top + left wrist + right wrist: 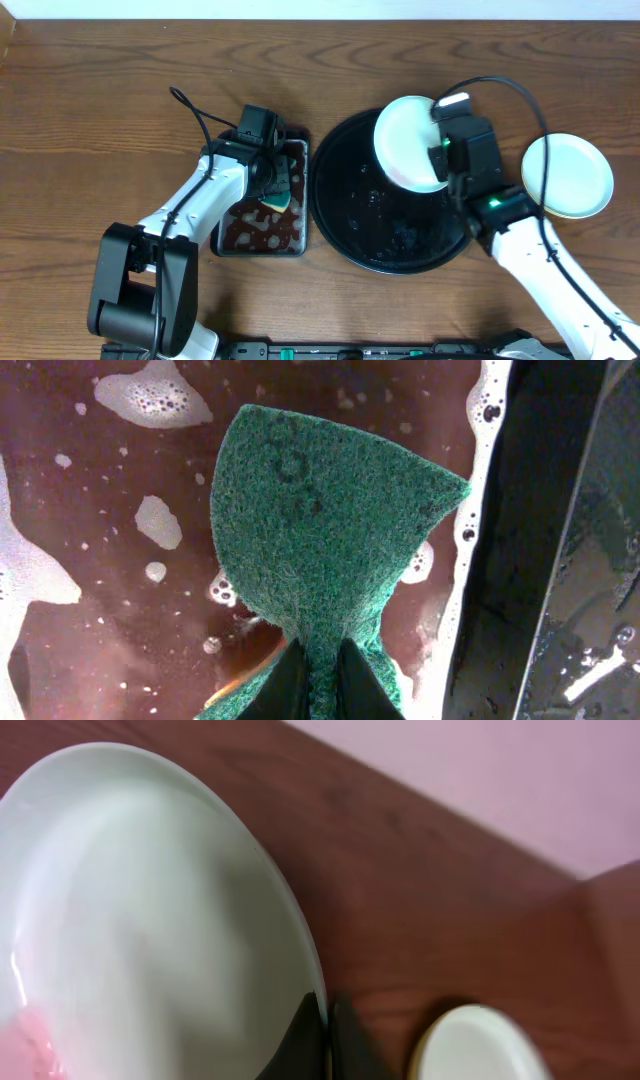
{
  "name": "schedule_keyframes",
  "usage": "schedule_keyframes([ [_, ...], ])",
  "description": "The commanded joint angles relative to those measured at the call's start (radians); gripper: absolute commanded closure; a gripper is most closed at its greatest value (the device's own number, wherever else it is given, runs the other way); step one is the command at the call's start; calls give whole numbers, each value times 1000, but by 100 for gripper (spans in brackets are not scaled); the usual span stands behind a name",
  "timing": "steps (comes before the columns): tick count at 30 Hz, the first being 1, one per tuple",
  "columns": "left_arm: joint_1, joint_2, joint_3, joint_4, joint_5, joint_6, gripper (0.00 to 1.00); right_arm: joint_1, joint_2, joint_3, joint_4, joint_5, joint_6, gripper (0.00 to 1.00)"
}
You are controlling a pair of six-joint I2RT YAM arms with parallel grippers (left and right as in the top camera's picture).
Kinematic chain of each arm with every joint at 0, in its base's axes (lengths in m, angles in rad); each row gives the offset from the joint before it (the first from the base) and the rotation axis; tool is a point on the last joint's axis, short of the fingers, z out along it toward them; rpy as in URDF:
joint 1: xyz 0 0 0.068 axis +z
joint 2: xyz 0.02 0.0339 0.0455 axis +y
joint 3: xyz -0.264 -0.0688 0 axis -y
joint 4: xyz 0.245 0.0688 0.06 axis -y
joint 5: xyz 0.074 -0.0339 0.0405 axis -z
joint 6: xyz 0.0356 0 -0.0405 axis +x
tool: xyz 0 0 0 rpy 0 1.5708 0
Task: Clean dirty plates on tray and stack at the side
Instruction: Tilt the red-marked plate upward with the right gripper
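The left gripper (320,685) is clamped tight on a green scouring sponge (320,530). It holds the sponge over the foamy dark liquid in the metal pan (262,240), just left of the black tray (345,200). The right gripper (325,1035) pinches the rim of a pale plate (405,140) over the tray's far edge. A second plate (567,176) lies on the bench (100,120) right of the tray.

No text or label can be read
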Motion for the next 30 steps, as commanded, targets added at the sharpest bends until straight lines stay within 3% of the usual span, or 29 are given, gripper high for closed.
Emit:
schedule_keyframes([
  [1, 4, 10, -5, 2, 6, 18, 92, 79, -13, 15, 24, 169, -151, 99],
  [10, 4, 10, -5, 2, 6, 17, 92, 256, -13, 16, 167, 361, -443, 99],
  [18, 4, 10, -5, 2, 6, 17, 92, 297, -13, 15, 322, 414, -541, 99],
  [26, 4, 10, -5, 2, 6, 17, 92, 296, -13, 15, 329, 414, -539, 99],
  [30, 4, 10, -5, 1, 6, 18, 92, 259, -13, 15, 317, 412, -389, 99],
])
